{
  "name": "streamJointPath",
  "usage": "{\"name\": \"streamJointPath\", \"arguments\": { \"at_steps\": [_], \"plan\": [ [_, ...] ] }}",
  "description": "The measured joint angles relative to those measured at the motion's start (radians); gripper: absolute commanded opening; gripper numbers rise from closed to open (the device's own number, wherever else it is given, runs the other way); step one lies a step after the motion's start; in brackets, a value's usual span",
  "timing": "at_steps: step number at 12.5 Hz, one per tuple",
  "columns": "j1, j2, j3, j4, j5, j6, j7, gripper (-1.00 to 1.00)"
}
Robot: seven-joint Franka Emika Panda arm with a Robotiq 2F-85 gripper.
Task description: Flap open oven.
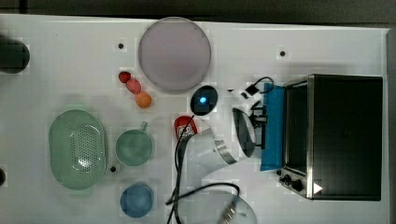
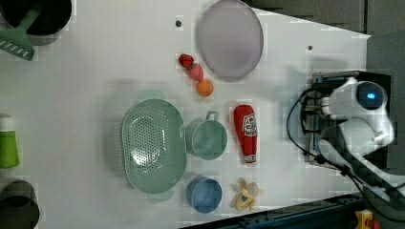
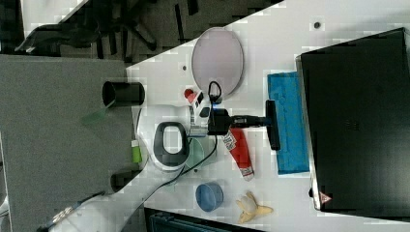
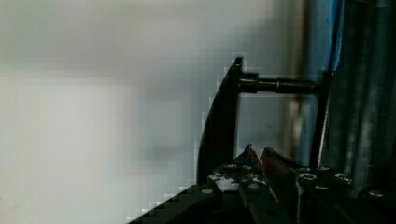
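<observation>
The oven point(image 1: 345, 135) is a black box with a silver front frame at the top view's right; it also fills the right view's right point(image 3: 358, 121). Its blue glass door point(image 1: 273, 126) point(image 3: 290, 125) is swung out and down from the front, glass facing up. The dark bar handle point(image 3: 273, 126) point(image 4: 219, 126) runs along the door's free edge. My gripper point(image 1: 260, 123) point(image 3: 265, 121) point(image 4: 258, 154) is at the handle's middle, shut on it, with the arm reaching in from the table side.
Left of the door in the top view lie a red ketchup bottle point(image 1: 184, 127), a green cup point(image 1: 134, 147), a green colander point(image 1: 77, 148), a blue bowl point(image 1: 137, 199), a round plate point(image 1: 174, 53) and small fruit point(image 1: 143, 100). A banana point(image 2: 248, 194) lies near the table edge.
</observation>
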Motion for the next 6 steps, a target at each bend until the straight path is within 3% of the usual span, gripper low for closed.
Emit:
{"name": "streamJointPath", "arguments": {
  "at_steps": [2,6],
  "plan": [
    [0.035,0.063,0.006,0.002,-0.005,0.023,0.008,-0.65],
    [0.047,0.111,0.021,-0.027,0.002,0.043,0.014,-0.65]
  ]
}}
